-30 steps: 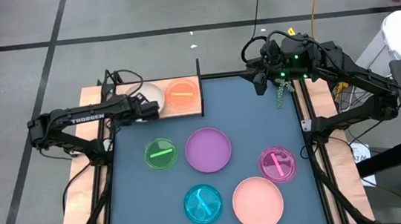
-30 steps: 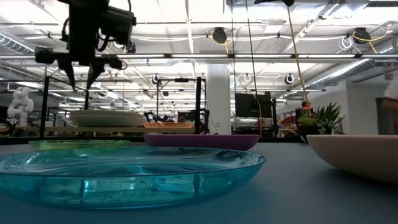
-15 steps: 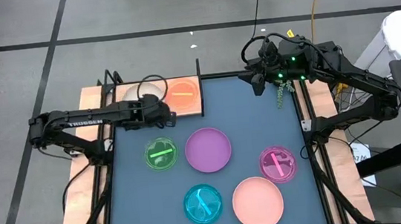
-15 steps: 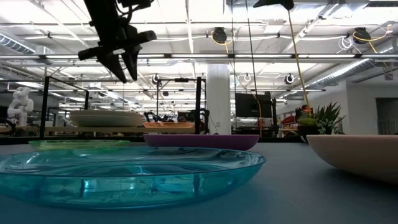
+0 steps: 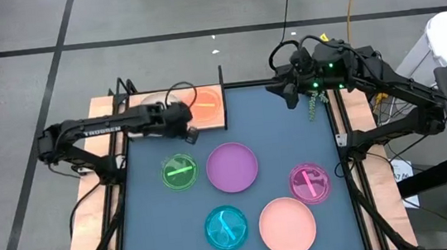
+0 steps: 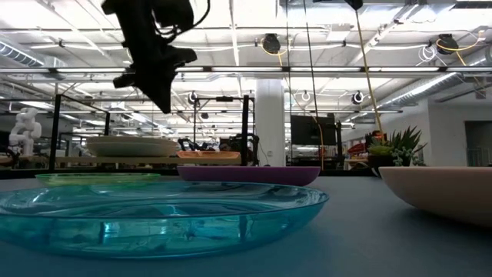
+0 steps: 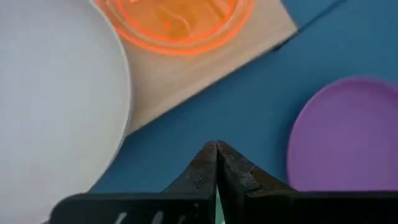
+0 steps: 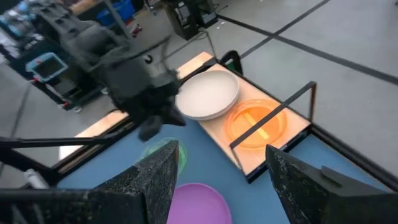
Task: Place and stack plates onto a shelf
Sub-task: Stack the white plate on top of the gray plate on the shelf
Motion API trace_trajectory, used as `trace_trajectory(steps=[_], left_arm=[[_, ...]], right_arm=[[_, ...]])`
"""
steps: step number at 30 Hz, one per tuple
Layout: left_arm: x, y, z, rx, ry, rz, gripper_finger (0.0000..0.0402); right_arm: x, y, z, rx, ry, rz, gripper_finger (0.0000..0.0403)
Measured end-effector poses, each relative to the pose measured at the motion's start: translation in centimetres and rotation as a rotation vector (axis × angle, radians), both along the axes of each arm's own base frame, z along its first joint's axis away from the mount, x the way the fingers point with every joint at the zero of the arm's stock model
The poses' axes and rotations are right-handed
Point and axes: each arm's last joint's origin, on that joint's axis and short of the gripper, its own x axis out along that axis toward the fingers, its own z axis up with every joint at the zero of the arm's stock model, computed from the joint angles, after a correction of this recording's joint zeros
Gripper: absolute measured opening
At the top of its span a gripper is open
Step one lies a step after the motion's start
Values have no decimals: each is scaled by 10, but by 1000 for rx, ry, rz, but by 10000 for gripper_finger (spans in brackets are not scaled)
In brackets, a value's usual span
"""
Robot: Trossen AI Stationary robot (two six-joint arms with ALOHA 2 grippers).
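While fingers pressed together, left end effector [image 5: 193,133] hovers beside shelf [image 5: 220,121] edge, above bare tabletop [image 5: 274,128].

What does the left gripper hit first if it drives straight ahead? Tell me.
Probably bare dark blue tabletop, between the light wooden shelf and the round purple plastic plate. The left gripper, jaws shut, aims there; depth is unclear.

The shelf [image 5: 174,113] is filled side by side by a white plate [image 8: 208,93] and an orange plate [image 5: 203,104], with a black upright [image 5: 221,77] at its end. The left claw [image 5: 192,133], shut, hangs over bare counter [image 5: 273,120] between shelf edge and purple plate [image 5: 232,166]. The strip of counter along the far edge lies open.
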Motion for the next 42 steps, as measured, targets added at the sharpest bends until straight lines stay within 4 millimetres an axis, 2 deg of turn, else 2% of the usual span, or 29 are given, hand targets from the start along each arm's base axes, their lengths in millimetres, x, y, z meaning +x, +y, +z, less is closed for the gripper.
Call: trace_trajectory(steps=[6,10,18,31,42], left_arm=[[-6,27,-6,-112,-11,73,3],[-8,33,-9,-158,-24,68,2],[0,37,-16,-126,-17,-17,1],[3,44,-28,-42,86,-34,1],[-12,52,-36,-61,183,-64,1]], right_arm=[[-2,1,1,9,-10,-4,222],[-2,1,1,10,-10,-3,222],[-2,0,1,13,-12,-12,222],[-2,0,1,19,-14,-18,222],[-2,0,1,18,-14,-20,222]])
